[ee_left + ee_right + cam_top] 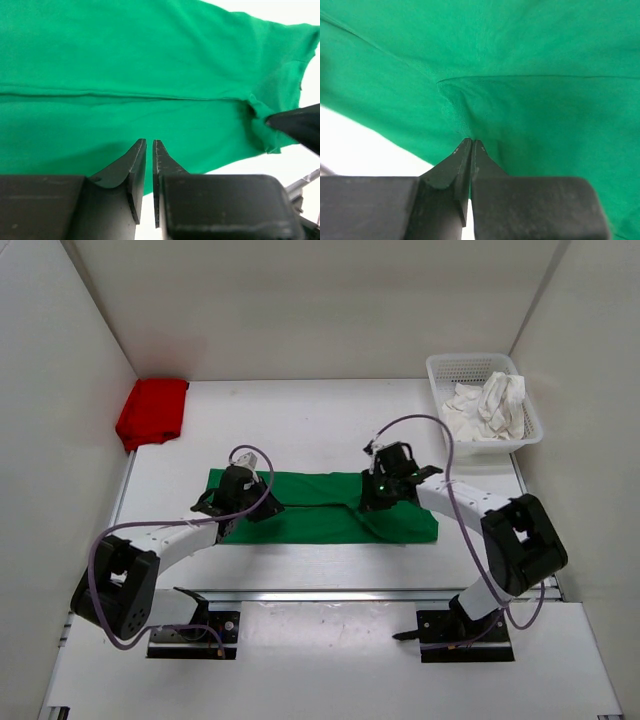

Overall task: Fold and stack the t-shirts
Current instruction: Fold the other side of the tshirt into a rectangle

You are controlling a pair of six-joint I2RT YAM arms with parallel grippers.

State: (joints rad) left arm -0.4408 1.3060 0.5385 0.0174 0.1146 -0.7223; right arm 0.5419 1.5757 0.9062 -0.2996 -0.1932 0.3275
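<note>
Step in hand, as judged: folding the plain green cloth t-shirt (310, 510), which lies mid-bench as a long flat strip. The left end effector (149, 150) shows only a thin slit; any grip on cloth cannot be confirmed. The right end effector (471, 147) is pressed together at a pucker. The next move likely calls for an even crosswise fold. The bright red cloth t-shirt (152, 412) lies folded far left; the crumpled white t-shirt (490, 405) sits in the white plastic mesh basket (470, 360). The smooth white bench (300, 420) is enclosed by white panels (300, 310).

The right gripper's (471, 143) closed jaws meet the green t-shirt (545, 40) at a pucker below its fold line, seemingly pinching it, with white table (360, 140) at left.
</note>
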